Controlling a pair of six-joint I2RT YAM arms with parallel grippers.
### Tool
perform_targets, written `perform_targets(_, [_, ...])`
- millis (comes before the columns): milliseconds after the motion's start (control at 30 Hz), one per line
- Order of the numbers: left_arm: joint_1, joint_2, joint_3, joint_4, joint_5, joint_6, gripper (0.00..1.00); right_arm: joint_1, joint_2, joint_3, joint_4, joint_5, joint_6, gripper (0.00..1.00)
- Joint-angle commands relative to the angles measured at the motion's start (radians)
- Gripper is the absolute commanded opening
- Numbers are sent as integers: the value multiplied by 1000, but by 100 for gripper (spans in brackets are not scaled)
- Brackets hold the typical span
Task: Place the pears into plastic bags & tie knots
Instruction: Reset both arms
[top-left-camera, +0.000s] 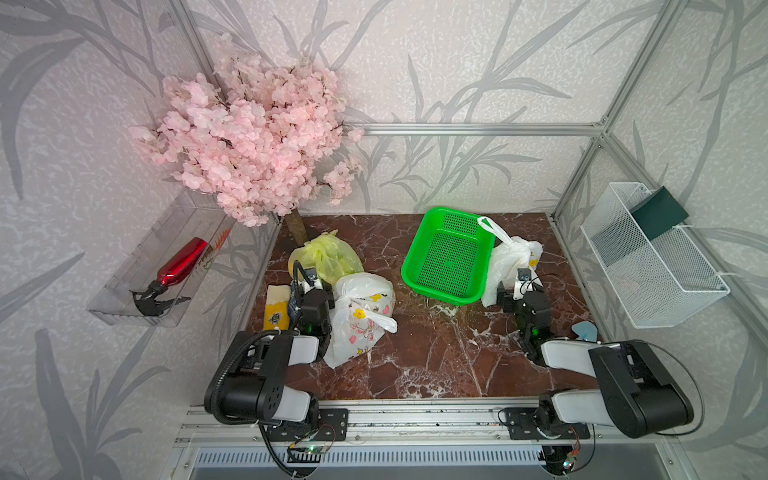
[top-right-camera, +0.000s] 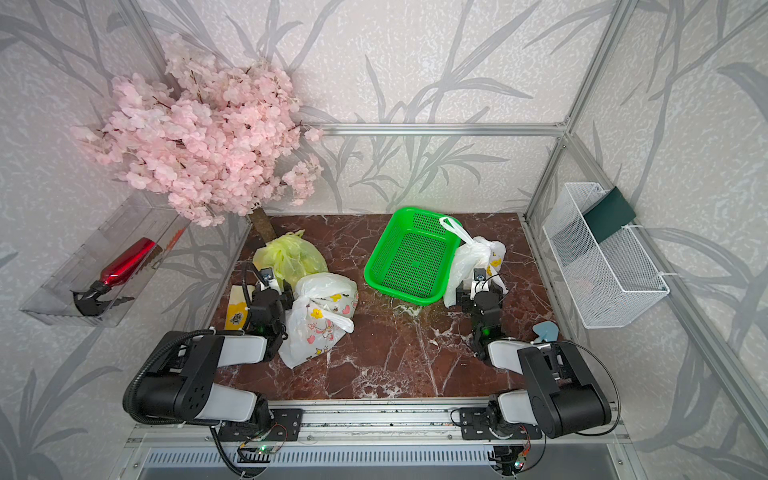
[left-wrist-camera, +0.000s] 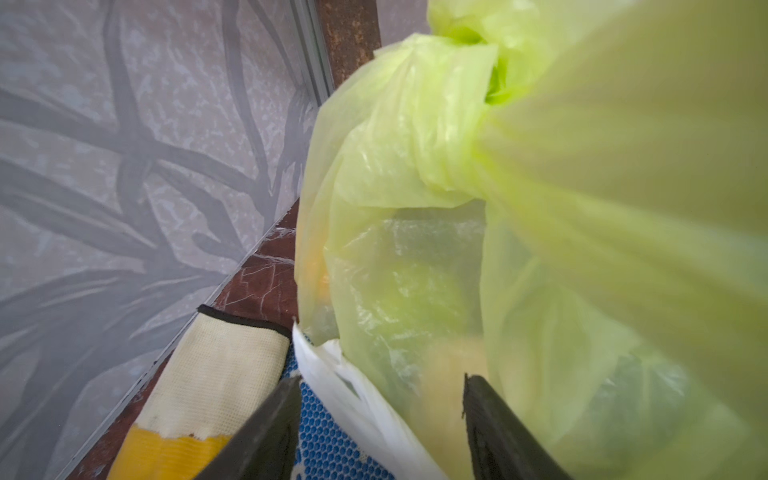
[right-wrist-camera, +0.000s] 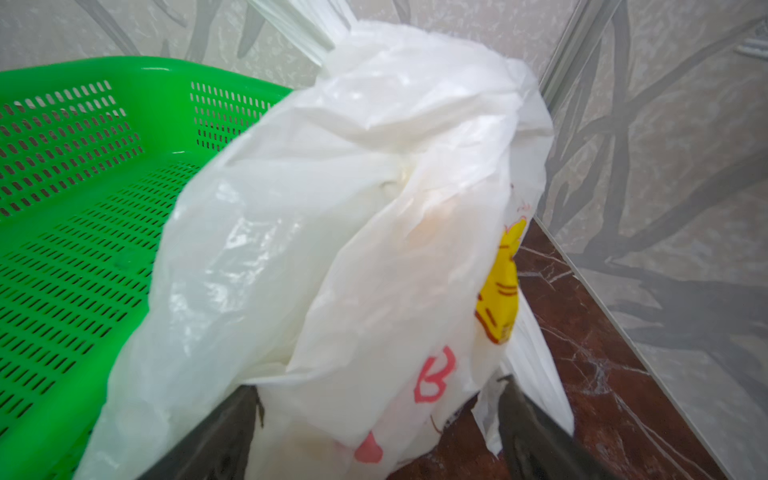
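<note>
Left gripper (left-wrist-camera: 380, 378) is seen with jaws apart, low against the near-left side of the yellow-green bag (top-left-camera: 328, 255). Loose film from that bag and a handle strip of the left white bag (top-left-camera: 365, 286) lie in the gap, nothing clamped. Yellow-green bag is tied: its knot (left-wrist-camera: 469, 79) is clear in the left wrist view. Pears (left-wrist-camera: 419, 291) are made out only as dim green and orange shapes through the film. Left white bag is set just in front of it, touching, gathered at a knot (top-left-camera: 358, 306) with handle loops splayed toward the table centre. Right gripper (right-wrist-camera: 379, 386) is likewise spread wide, straddling the lower part of the right white bag (top-left-camera: 509, 257). One finger is against the film, and bare table (top-left-camera: 436, 357) is visible between the bag and the other, so no grip is read. That bag is leaned on the right side of the green basket (top-left-camera: 444, 257), with one handle loop (top-left-camera: 488, 226) draped over the rim. Its contents and any knot cannot be told. Cream-and-yellow cloth (top-left-camera: 277, 307) is laid left of the left gripper, by the table edge.
</note>
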Motion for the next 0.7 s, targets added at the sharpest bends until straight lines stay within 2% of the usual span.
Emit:
perform_targets(0, [4, 25, -20, 129, 61, 29, 73, -11, 129, -41, 261, -56, -33, 90])
perform_targets(33, [7, 24, -14, 117, 63, 27, 80, -11, 199, -57, 365, -68, -43, 90])
perform_targets(67, [11, 22, -5, 96, 66, 21, 92, -5, 261, -59, 452, -59, -58, 90])
perform_targets(100, [17, 25, 7, 75, 60, 9, 99, 4, 223, -28, 346, -59, -61, 93])
perform_targets(167, [26, 58, 26, 71, 32, -5, 99, 5, 193, -7, 261, -62, -59, 96])
perform_targets(267, [26, 61, 47, 39, 20, -13, 99, 5, 250, -13, 365, -32, -63, 98])
perform_targets(500, [52, 57, 117, -108, 6, -57, 99, 5, 233, -3, 319, -27, -54, 99])
perform_targets(667, [59, 57, 121, -119, 17, -63, 99, 5, 231, 6, 299, -20, -53, 99])
